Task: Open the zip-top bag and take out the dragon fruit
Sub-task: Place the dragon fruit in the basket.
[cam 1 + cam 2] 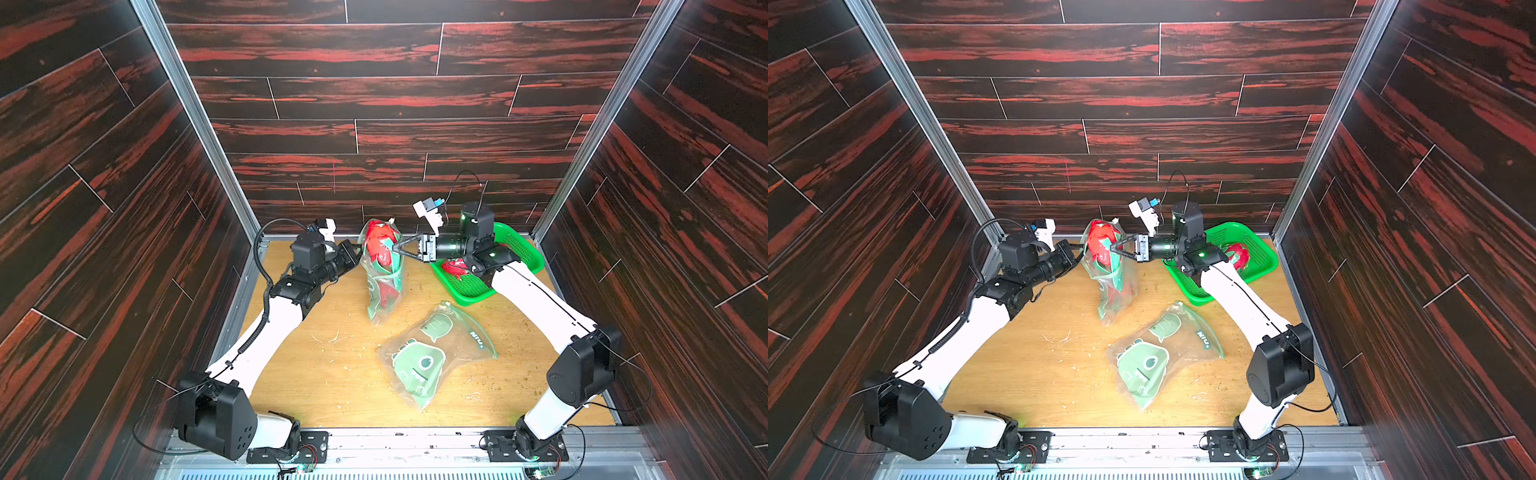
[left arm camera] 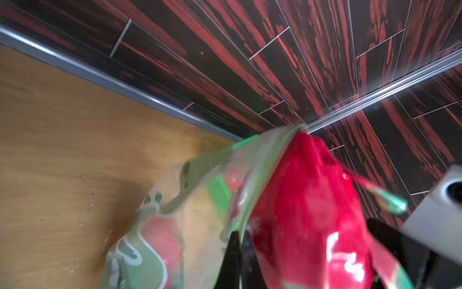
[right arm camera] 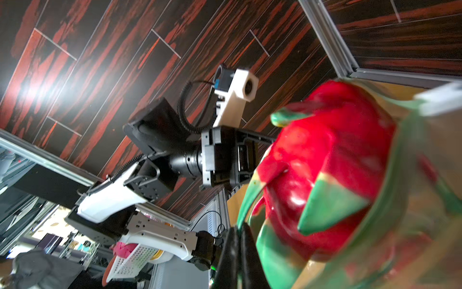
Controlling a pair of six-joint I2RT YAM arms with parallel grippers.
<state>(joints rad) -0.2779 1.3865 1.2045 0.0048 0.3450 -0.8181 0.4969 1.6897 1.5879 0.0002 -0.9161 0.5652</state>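
A clear zip-top bag (image 1: 382,307) with green print hangs upright near the back of the table, held at its mouth from the left. My left gripper (image 2: 241,240) is shut on one edge of the mouth. On a green scale of the dragon fruit my right gripper (image 3: 241,232) is shut, its tip at the bag in both top views (image 1: 394,246) (image 1: 1112,247). One red dragon fruit (image 1: 376,243) (image 3: 325,162) with green scales fills the bag's mouth. A second red shape (image 1: 384,291) shows lower inside the bag.
A green perforated basket (image 1: 473,286) stands at the back right under my right arm, with a dragon fruit (image 1: 1237,254) in it. An empty flat zip-top bag (image 1: 432,357) lies mid-table. Dark wood-patterned walls enclose three sides.
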